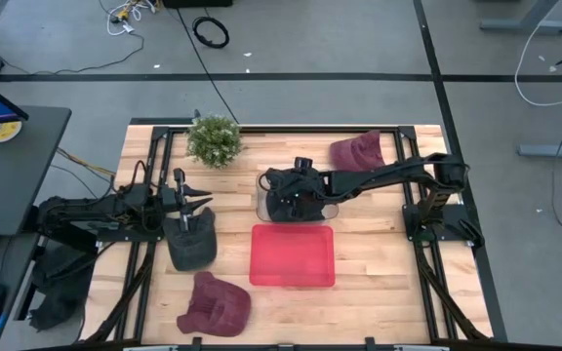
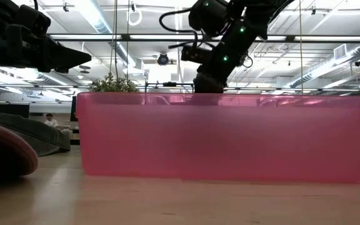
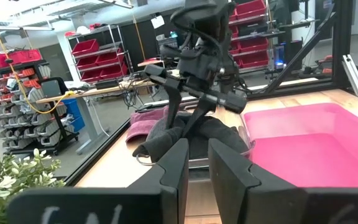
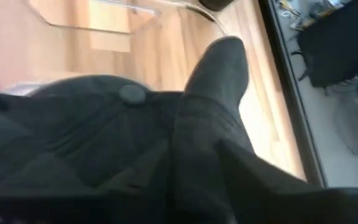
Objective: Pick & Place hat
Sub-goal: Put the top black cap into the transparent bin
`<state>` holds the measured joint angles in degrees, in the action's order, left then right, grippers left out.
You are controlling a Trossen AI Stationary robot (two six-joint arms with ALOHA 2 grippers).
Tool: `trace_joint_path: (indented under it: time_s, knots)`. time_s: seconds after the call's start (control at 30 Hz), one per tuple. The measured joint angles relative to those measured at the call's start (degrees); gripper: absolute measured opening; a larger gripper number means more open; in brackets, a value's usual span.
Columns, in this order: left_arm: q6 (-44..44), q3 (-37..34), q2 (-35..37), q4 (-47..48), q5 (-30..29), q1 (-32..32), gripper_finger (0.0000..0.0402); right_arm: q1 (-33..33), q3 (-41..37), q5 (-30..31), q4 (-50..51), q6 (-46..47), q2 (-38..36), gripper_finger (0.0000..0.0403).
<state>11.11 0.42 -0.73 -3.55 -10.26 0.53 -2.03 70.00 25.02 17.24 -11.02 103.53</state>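
Wooden counter (image 1: 359, 292) in open workshop | right end effector (image 1: 283, 200) down on dark grey hat (image 3: 185, 134) just behind pink bin (image 1: 293, 255), fingers closing on its crown | left end effector (image 1: 185, 195) parked, fingers narrowly parted | advice: pinch fabric fully, lift clear of bin rim.

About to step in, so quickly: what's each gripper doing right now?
Left gripper: slightly open, holding nothing.
Right gripper: down on the dark hat; whether it grips cannot be told.
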Motion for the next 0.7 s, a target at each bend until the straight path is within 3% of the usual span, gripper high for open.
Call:
trace_joint_path:
  time_s: [0.1,0.17,0.6,0.7]
  knots:
    - [0.0,0.0,0.0,0.0,0.0,0.0,0.0067,0.1,0.0,-3.0,-0.4,0.0,-0.1,0.0040]
    - [0.0,0.0,0.0,0.0,0.0,0.0,0.0067,0.1,0.0,-3.2,-0.4,0.2,-0.1,0.0014]
    - [0.0,0.0,0.0,0.0,0.0,0.0,0.0067,1.4,0.0,-3.7,0.6,3.1,-5.0,0.0002]
    - [0.0,0.0,0.0,0.0,0.0,0.0,0.0067,2.3,0.0,-6.2,1.6,4.7,-6.8,0.0002]
